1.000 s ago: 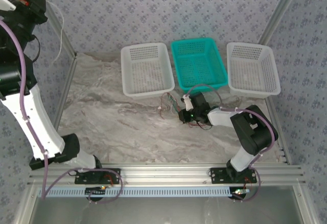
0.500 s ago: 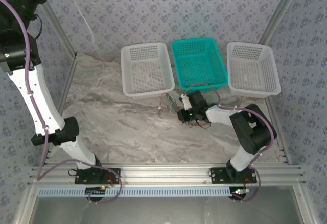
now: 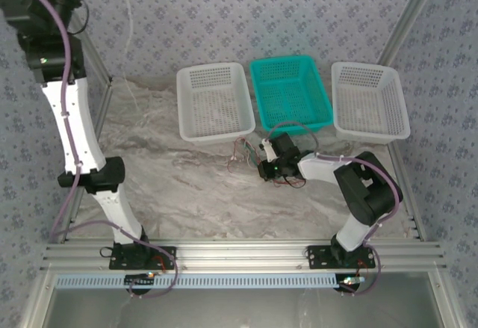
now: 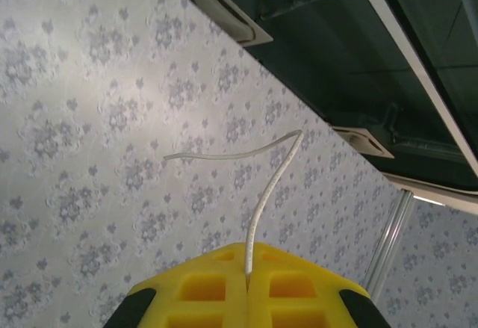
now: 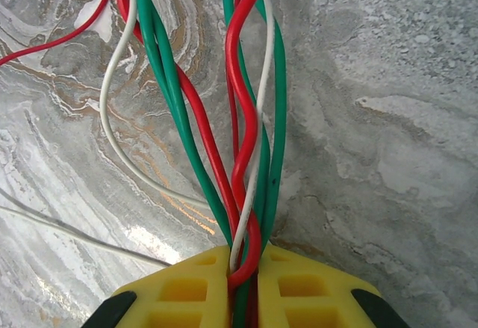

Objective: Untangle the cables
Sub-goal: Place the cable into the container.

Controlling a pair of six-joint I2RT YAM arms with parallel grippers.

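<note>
The cable bundle [image 5: 246, 119] was a twist of red, green and white strands. It lay flat on the tabletop [image 3: 187, 186] just in front of the teal basket [image 3: 281, 60], near that basket's front left corner.

The right gripper [image 5: 243, 283] was down on it from the right, with its yellow jaws nearly together and pinching several strands at once. My guess is it was acting as an anchor, pinning the knot to the table so one strand could be worked loose without dragging the whole lot.

The left gripper [image 4: 246, 287] was way up in the air, high above and well to the left of the teal basket. Its jaws were clamped tight on a single white cable [image 4: 272, 178]. A short curled end stuck out past the fingertips against the wall. (I couldn't tell whether the other end ran back down to the knot, so take the "pulling one free" idea as a hunch.)

The three bins behind were empty. The white baskets [image 3: 213, 69] sat either side of the teal basket, touching or nearly touching it, presumably one bin per colour once things are sorted.

The surface was a grey marble pattern with rusty veins, and it looked smooth enough for thin wire to slide on. Floral wallpaper [image 3: 224, 14] backed the teal basket, an aluminium frame post [image 3: 407, 14] rose to its right, and a dark ceiling showed overhead.
</note>
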